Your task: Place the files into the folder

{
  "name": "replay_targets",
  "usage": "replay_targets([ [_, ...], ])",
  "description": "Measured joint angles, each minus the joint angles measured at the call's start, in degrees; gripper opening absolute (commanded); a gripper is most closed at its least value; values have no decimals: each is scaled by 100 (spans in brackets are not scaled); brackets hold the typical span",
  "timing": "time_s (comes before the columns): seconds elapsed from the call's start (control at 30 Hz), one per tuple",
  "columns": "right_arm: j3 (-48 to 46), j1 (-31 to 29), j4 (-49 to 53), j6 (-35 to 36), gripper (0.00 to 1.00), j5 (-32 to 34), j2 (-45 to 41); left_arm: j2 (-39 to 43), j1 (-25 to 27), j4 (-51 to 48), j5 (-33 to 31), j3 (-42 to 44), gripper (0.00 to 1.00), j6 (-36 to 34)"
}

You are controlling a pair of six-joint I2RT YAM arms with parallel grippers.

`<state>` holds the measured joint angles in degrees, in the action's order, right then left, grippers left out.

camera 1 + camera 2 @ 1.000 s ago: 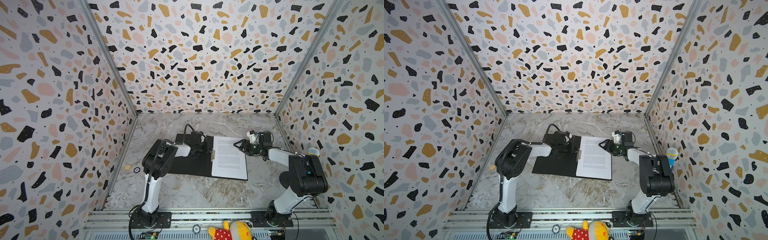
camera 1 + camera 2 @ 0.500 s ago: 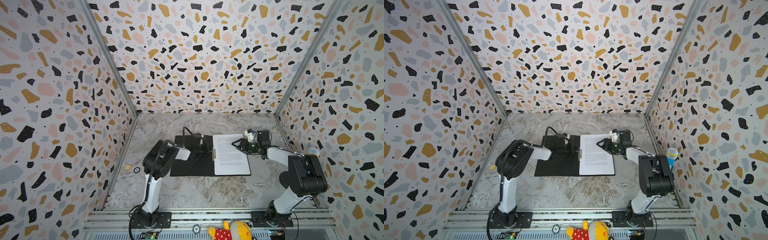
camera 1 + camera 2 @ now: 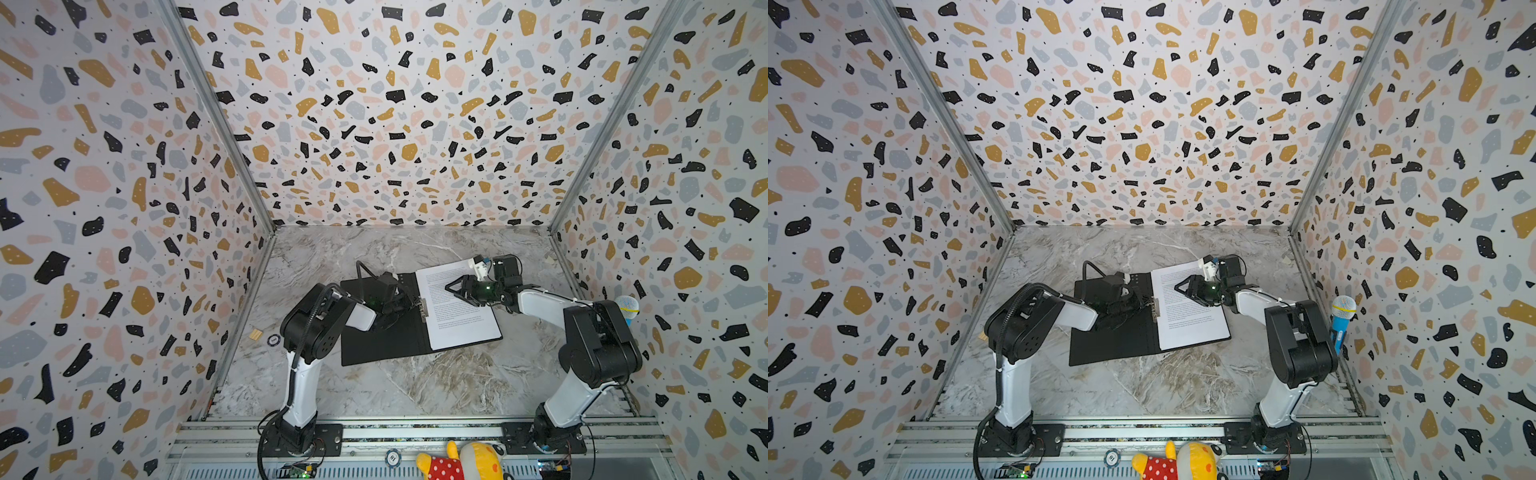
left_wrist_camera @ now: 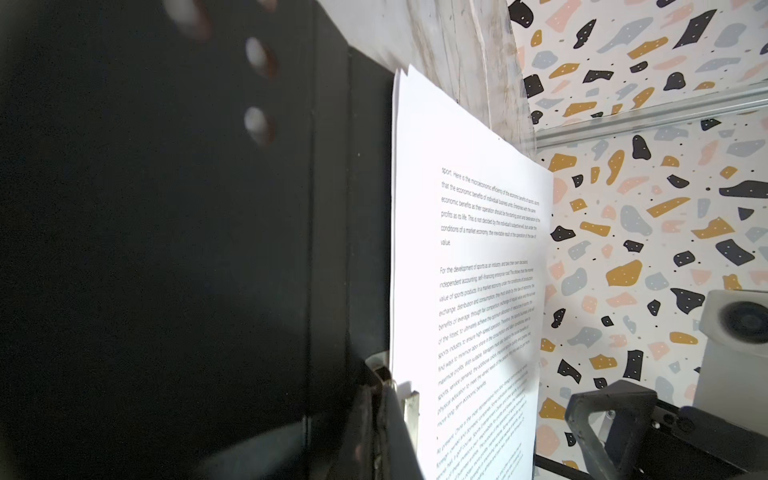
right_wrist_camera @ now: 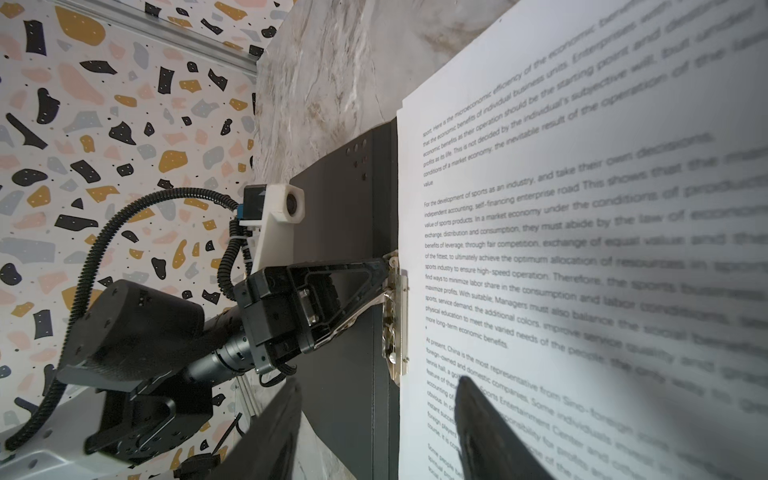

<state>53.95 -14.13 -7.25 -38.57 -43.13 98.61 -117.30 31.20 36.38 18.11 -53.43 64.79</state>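
The files (image 3: pixel 457 309) lie inside the open folder (image 3: pixel 374 343), mid-frame. The left gripper (image 5: pixel 388 262) is pinched closed at the clip (image 5: pixel 397 316); the right gripper (image 3: pixel 449 287) is spread and empty. Clamping probably remains.

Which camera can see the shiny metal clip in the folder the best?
The right wrist view: the metal clip is close and sharp, right beside the paper. Both top views show it only as a tiny silver strip. The left wrist view catches just a blurry bit.
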Motion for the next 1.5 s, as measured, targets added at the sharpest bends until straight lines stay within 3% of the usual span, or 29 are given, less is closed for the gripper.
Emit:
replay_targets([
  [0.17,0,-57,0,-20,59,4,44,31,0,-74,-28,-2,3,55],
  [0.7,817,-560,396,-125,36,-223,857,11,0,-883,116,-470,8,-227],
  [1.5,1327,-979,887,-149,33,-487,1360,-81,0,-1246,258,-758,8,-623],
])
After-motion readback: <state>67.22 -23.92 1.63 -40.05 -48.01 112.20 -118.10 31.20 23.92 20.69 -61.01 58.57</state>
